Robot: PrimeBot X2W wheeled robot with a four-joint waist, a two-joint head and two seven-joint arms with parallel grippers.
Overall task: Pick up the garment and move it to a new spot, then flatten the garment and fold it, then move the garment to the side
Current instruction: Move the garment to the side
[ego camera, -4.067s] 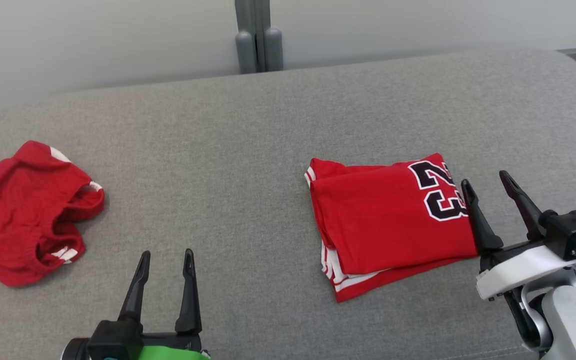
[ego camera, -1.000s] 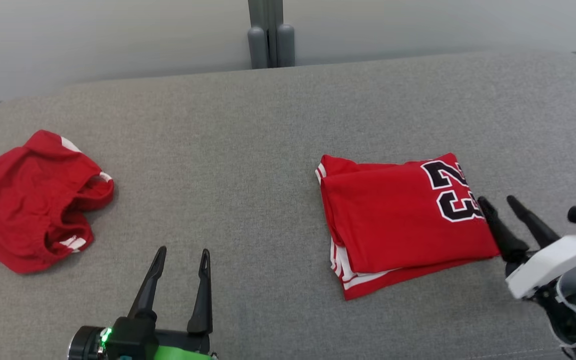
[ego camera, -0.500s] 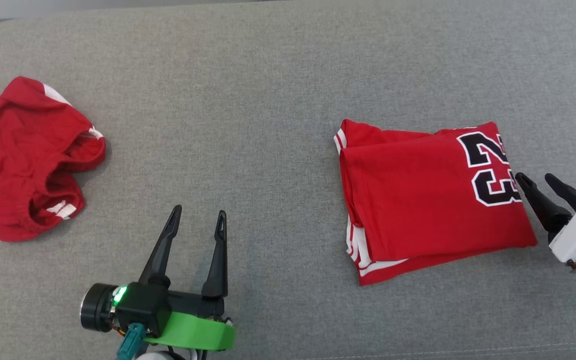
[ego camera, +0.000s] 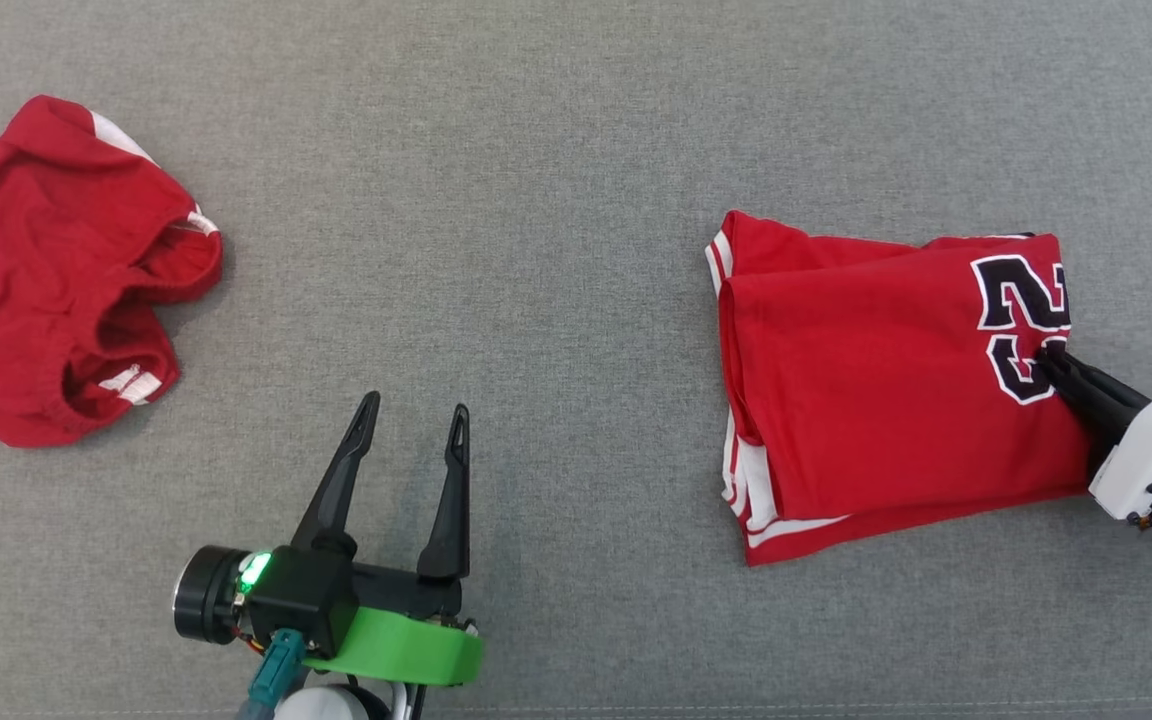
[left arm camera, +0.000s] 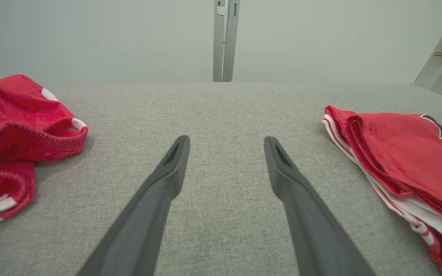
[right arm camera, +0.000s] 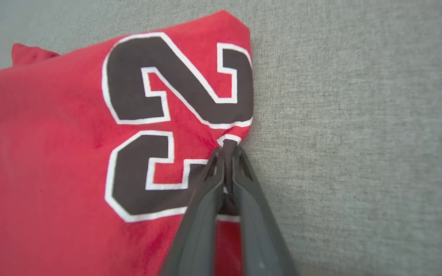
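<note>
Since the right gripper (right arm camera: 226, 151) pinches only the folded jersey's (ego camera: 876, 400) edge and the left gripper (ego camera: 414, 406) hangs spread, a low, slow drag should spare the folds.

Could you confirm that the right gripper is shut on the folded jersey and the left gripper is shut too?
Not quite: the left gripper is open, as the left wrist view shows; the right gripper is shut on the jersey.

You've got the folded garment (ego camera: 886, 400) on the table's (ego camera: 556, 200) right half, crumpled garment (ego camera: 46, 270) far left, well apart. L pincer (ego camera: 416, 404) sits btwn them, nearer you. R pincer (ego camera: 1044, 358) at folded garment's right edge, touching it.
</note>
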